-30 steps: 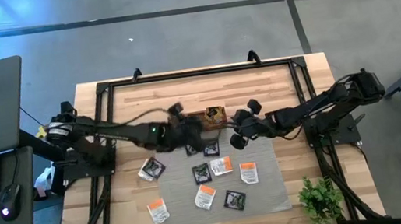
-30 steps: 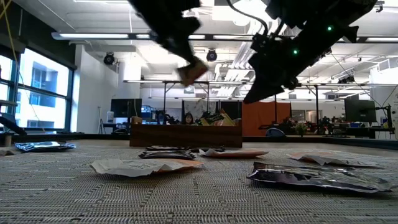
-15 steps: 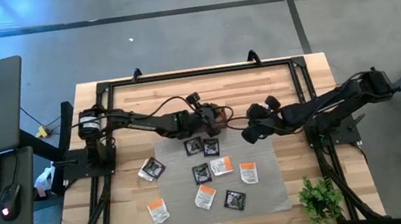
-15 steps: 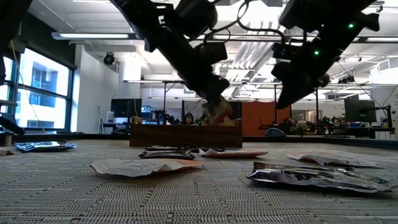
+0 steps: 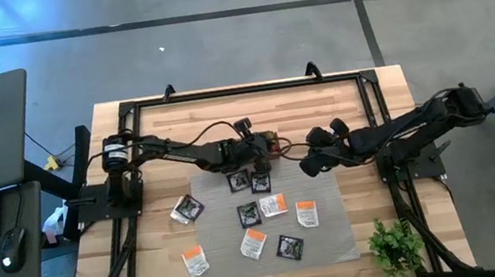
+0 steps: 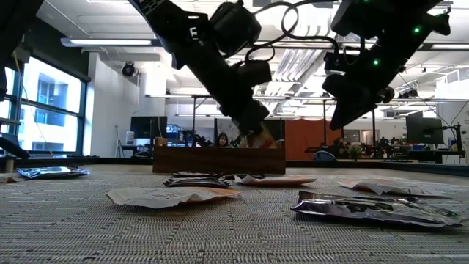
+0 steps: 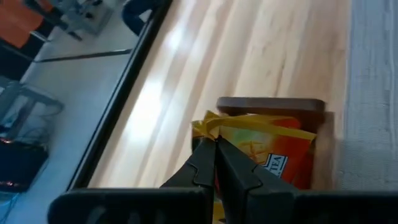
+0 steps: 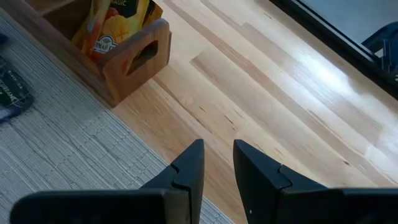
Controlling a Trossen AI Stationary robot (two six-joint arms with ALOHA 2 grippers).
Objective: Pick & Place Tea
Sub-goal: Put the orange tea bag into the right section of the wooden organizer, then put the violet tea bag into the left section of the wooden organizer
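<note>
We are holding the left gripper (image 5: 263,146) over the brown wooden box (image 5: 266,143) at the far edge of the woven mat (image 5: 334,233), with its jaws pinched closed. In the left wrist view the closed fingers (image 7: 214,163) are sitting right against the top edge of a yellow-orange sachet (image 7: 261,149) that is standing upright in the box's end compartment. We judge that we are delivering that sachet into the compartment where others of its kind are standing, though we cannot tell for certain whether the fingertips are actually clamping the foil or only touching it. From the low view, the left gripper (image 6: 253,125) is reaching down to the box (image 6: 218,159) at a slant, which suits slipping a flat packet in edgeways.

We are keeping the right gripper (image 5: 307,163) raised just beside the box on its right, off the mat's far corner. Its jaws are parted by a narrow gap with nothing between them, as the right wrist view shows over bare wood (image 8: 280,93). It seems to be waiting clear so the two arms do not crowd the box.

The rest of the tea is lying flat on the mat: black sachets (image 5: 249,215) and white-and-orange ones (image 5: 308,213), with two more (image 5: 186,208) resting on the wood off its left edge. Much sorting remains, we judge.
</note>
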